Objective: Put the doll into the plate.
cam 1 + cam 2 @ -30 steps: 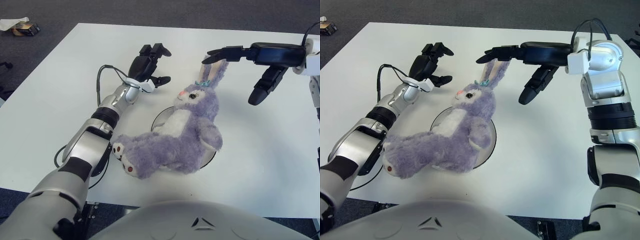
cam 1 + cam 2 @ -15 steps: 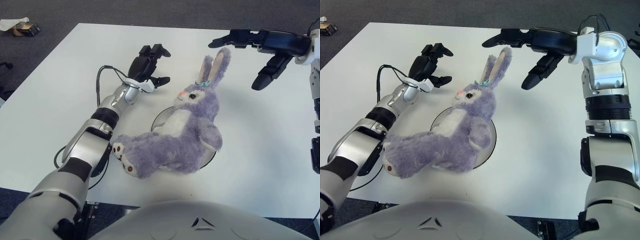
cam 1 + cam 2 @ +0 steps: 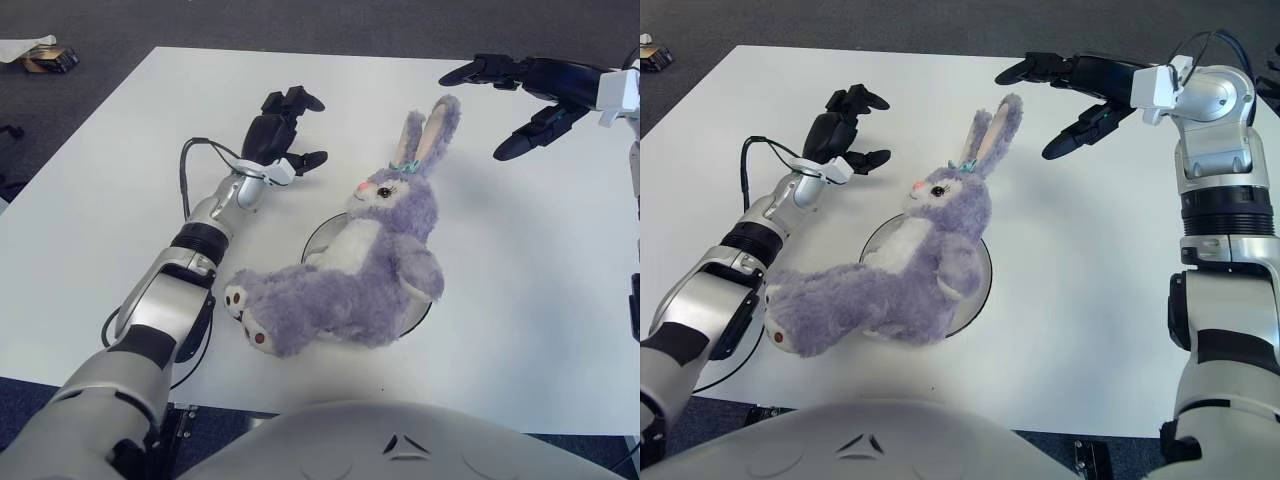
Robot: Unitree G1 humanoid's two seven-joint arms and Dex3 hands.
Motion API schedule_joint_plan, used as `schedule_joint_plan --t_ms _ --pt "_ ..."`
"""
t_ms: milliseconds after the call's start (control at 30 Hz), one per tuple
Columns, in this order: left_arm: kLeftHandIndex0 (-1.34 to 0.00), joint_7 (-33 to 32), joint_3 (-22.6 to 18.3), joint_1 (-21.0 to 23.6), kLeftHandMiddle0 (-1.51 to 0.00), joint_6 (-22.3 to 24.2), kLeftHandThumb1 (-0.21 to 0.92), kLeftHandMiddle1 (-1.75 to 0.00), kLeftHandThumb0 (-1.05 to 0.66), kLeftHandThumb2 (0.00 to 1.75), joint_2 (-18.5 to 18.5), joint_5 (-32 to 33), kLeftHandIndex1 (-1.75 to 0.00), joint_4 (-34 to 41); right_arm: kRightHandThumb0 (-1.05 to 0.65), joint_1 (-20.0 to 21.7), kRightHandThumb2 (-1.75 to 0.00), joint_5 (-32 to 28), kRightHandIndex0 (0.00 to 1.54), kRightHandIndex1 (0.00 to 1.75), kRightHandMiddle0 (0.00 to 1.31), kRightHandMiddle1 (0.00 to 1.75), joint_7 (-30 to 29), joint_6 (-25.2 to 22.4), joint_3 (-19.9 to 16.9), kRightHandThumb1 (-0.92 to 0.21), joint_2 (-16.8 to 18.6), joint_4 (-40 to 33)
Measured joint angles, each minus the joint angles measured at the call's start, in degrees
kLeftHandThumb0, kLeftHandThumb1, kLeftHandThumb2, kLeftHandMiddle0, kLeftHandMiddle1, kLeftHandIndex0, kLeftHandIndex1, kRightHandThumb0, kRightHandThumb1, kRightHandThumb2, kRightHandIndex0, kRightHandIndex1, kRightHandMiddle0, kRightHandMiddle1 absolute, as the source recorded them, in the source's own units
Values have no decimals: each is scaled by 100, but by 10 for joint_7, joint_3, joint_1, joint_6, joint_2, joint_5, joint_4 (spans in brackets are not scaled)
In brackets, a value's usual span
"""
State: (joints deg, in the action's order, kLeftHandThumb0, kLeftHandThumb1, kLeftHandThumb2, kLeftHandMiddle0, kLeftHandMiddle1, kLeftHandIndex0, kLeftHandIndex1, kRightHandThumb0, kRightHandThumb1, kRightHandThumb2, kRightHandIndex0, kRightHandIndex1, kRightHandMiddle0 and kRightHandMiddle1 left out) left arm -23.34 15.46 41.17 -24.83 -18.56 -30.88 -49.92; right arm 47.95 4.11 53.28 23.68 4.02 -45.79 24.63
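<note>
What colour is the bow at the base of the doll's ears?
Teal bow, clearest in the left eye view.

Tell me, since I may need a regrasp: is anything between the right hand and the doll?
Nothing visible. The right hand hangs open beyond the doll, only bare table between them. The doll lies across the plate.

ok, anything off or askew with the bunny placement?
Slightly. The doll lies slumped on its side across the plate, torso over it, but its feet overhang the rim onto the table. Left hand and right hand are both open and clear of it. No damage visible.
</note>
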Motion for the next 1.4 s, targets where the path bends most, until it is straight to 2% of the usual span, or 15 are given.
schedule_joint_plan --t_ms 267,300,367,433,500,533,567,600,700,800,833,867,933,1100,1400 --pt "0 32 -39 -29 -21 0 66 -139 -44 88 -2 52 -156 8 -90 -19 -22 77 24 8 0 74 -101 11 0 -84 -5 3" --pt "-3 38 -47 -33 -28 -1 75 -149 -23 74 0 64 -165 9 -87 -25 -23 88 27 10 0 78 -116 5 1 -84 -3 -1" --pt "-4 47 -66 -39 -31 -3 78 -153 -15 71 8 93 -168 9 -84 -41 -25 108 30 14 0 82 -151 -14 1 -83 7 -14" --pt "-7 51 -80 -45 -35 -6 77 -159 -6 73 14 115 -172 9 -75 -63 -47 124 28 43 0 95 -190 -37 -1 -72 22 -39" --pt "-8 52 -94 -51 -37 -15 76 -162 -4 75 22 135 -173 10 -69 -92 -62 136 27 63 0 102 -236 -67 -5 -64 46 -74" --pt "-8 52 -99 -54 -38 -20 74 -162 -3 77 25 141 -173 10 -48 -104 -62 140 32 80 0 107 -255 -80 -6 -65 58 -89" --pt "-9 52 -103 -57 -39 -25 73 -164 -2 80 28 148 -174 9 -18 -113 -62 146 39 105 0 115 -274 -91 -5 -67 73 -97" --pt "-10 52 -107 -59 -40 -30 71 -164 -1 82 31 152 -174 9 2 -120 -64 150 43 122 1 121 -296 -102 -5 -68 89 -100" --pt "-11 52 -115 -63 -43 -44 68 -165 -1 86 37 160 -174 6 26 -125 -75 155 48 145 5 133 -354 -120 -5 -64 128 -78" --pt "-12 51 -125 -66 -43 -52 68 -165 -1 86 39 166 -175 2 35 -125 -85 154 48 157 9 144 -390 -127 -7 -59 146 -42" --pt "-12 50 -129 -69 -43 -53 68 -164 -1 86 39 169 -175 1 36 -125 -86 153 49 158 10 146 -398 -132 -9 -59 150 -34" --pt "-13 49 -133 -72 -43 -53 69 -162 -1 83 38 170 -175 0 23 -125 -88 150 44 161 19 153 -404 -137 -11 -59 154 -27" --pt "-14 49 -142 -76 -43 -54 70 -159 -1 81 36 174 -175 -2 11 -125 -90 144 40 164 26 159 -414 -146 -19 -60 161 -21" --pt "-18 51 -165 -82 -42 -54 72 -153 -1 76 35 195 -175 -3 1 -124 -94 118 48 167 22 165 -418 -172 -40 -60 165 -20" --pt "-19 59 -199 -86 -46 -58 70 -150 -1 77 39 237 -175 -10 0 -127 -94 78 45 170 19 168 -417 -209 -75 -62 163 -19"
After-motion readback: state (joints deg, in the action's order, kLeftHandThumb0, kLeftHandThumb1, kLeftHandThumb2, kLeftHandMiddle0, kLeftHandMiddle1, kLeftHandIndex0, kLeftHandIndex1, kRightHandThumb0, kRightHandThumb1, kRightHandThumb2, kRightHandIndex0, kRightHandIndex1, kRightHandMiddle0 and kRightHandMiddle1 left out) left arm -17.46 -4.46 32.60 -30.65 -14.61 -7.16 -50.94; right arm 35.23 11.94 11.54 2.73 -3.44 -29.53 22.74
